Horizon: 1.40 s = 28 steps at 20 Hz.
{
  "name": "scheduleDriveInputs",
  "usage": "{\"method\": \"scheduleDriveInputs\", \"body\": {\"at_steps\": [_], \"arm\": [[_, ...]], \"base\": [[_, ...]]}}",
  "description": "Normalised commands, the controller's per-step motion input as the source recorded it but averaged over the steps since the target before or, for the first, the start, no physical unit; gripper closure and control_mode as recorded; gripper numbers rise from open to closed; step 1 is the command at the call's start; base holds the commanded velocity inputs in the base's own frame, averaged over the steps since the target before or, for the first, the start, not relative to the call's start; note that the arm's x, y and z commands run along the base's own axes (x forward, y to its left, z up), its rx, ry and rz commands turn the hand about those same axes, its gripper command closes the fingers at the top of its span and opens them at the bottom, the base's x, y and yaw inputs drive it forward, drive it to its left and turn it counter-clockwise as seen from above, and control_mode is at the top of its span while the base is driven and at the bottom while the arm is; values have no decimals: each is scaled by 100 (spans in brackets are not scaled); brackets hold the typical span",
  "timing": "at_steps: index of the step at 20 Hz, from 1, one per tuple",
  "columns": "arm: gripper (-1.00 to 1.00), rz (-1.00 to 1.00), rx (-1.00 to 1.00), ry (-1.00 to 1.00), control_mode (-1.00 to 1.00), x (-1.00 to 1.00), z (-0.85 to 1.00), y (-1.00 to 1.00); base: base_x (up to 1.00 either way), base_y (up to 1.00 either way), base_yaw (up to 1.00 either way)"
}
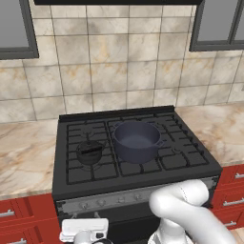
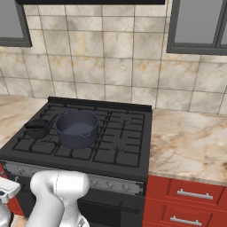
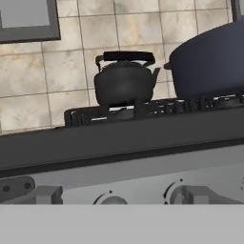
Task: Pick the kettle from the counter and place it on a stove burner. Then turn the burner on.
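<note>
beige tiled wall behind, black stove in the middle, marbled counter [image 1: 24, 152] on both sides. from the left base view, the kettle [image 1: 89, 152] is already sitting on the left-front stove burner [image 1: 90, 164], right beside the big grey pot [image 1: 137, 141], which takes the middle of the range. so the placing part looks done to me, and what's left is the knob. my gripper [image 1: 85, 232] is way down low in front of the control panel, below the knob row [image 1: 114, 199].

right base view, same story from the other side: kettle [image 2: 37, 128] on the grate at the left edge, pot [image 2: 77, 128] just beside it, counter [image 2: 190, 142] stretching off right over the red drawers [image 2: 188, 204].

hand view: i'm looking up at the stove front from low down. kettle [image 3: 125, 81] upright on the grate, pot [image 3: 209, 59] to its right. two knobs peek up at the bottom, one [image 3: 110, 199] roughly centered and one [image 3: 183, 194] further right. my jaws are wide open, the tips are visible at the bottom left and right, and i'm not holding anything.

next i reckon i need to line up on the knob that belongs to the left-front burner and twist it. picking the right knob is the tricky bit.
</note>
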Motion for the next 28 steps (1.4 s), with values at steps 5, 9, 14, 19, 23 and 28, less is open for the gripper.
{"method": "scheduleDriveInputs", "body": {"at_steps": [5, 9, 14, 19, 23, 28], "arm": [[-100, -6, -1, -10, -100, 25, -34, 10], [-100, -9, -1, -7, -100, 24, -29, 0], [-100, -9, 0, -3, -100, 37, -20, 0], [-100, -4, 0, 0, -100, 30, -7, 0], [-100, 0, 0, 0, -100, 23, -12, 0], [-100, 0, 0, 0, -100, 17, -15, 0]], "base": [[0, 0, 0], [0, 0, 0], [0, 0, 0], [0, 0, 0], [0, 0, 0], [0, 0, 0]]}}
